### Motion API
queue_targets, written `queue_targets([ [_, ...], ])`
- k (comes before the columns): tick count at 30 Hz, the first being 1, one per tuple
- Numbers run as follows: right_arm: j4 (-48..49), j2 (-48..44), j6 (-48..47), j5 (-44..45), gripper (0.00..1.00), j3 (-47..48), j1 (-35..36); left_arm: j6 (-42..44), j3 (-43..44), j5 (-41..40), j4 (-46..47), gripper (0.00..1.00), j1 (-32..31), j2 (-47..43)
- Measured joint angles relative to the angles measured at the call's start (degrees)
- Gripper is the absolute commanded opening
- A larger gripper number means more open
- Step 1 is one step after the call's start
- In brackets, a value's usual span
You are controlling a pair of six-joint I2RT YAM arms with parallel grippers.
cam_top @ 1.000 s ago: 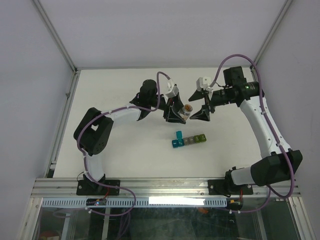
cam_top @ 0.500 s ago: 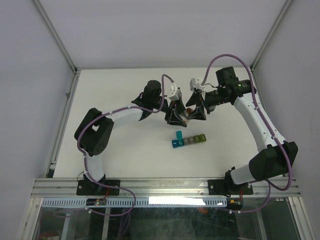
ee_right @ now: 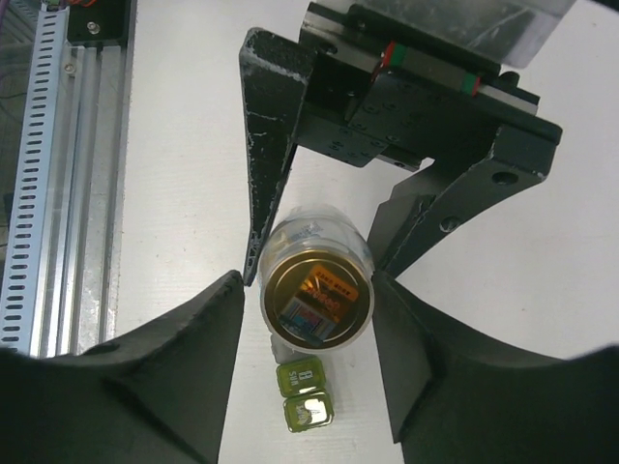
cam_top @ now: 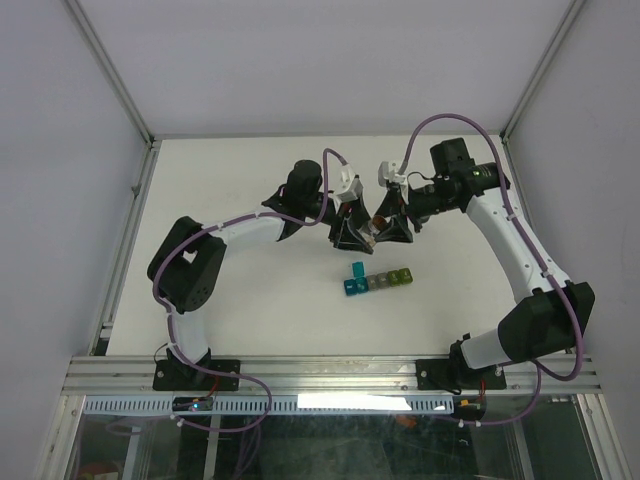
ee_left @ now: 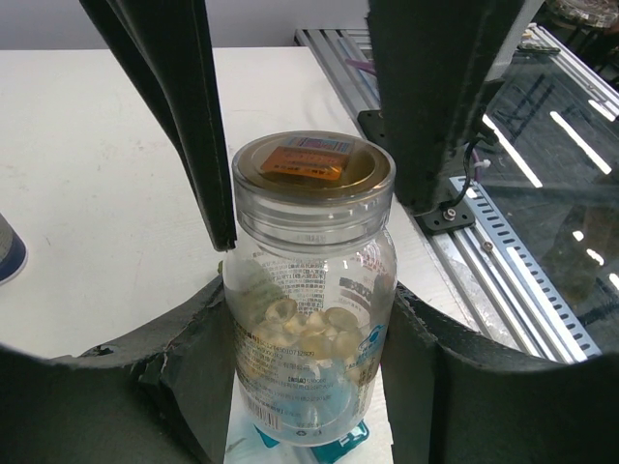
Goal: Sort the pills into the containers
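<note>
A clear bottle [ee_left: 309, 319] with a tan cap [ee_left: 311, 166] holds pale round pills [ee_left: 308, 327]. My left gripper [ee_left: 309, 309] is shut on its body and holds it upright above the table. My right gripper [ee_right: 309, 285] comes down from above with its jaws closed in on the cap [ee_right: 317, 295], one finger on each side. From the top view both grippers [cam_top: 350, 232] [cam_top: 386, 222] meet at the bottle [cam_top: 370, 236]. The containers [cam_top: 380, 281] lie just in front, with the blue lid standing open. Their two green compartments [ee_right: 302, 391] show below the bottle.
A slotted aluminium rail [ee_right: 39, 193] runs along the table's near edge. A small round grey-blue object [ee_left: 6, 253] shows at the left border of the left wrist view. Frame posts and white walls [cam_top: 120, 90] enclose the table.
My right arm moved down slightly at the bottle and its jaws narrowed from wide apart to the cap. The left arm and bottle shifted only slightly.
</note>
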Motion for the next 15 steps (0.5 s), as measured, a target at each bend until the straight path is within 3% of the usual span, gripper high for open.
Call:
queue_targets([
  [9,1.62,-0.46,2.64,1.29,0.27,-0.48,0.00,-0.02,0.00,-0.70,-0.70,0.00,-0.33,-0.15],
  [12,4.15,-0.72,7.72,3.43,0.18,-0.63,-0.15,-0.44,-0.63,-4.94,0.26,0.00,-0.48,-0.87],
  [15,8.79,-0.79,17.59,7.82,0.15,-1.33,-0.35,-0.61,-4.11,-16.74,3.63,0.00,-2.08,-3.04],
])
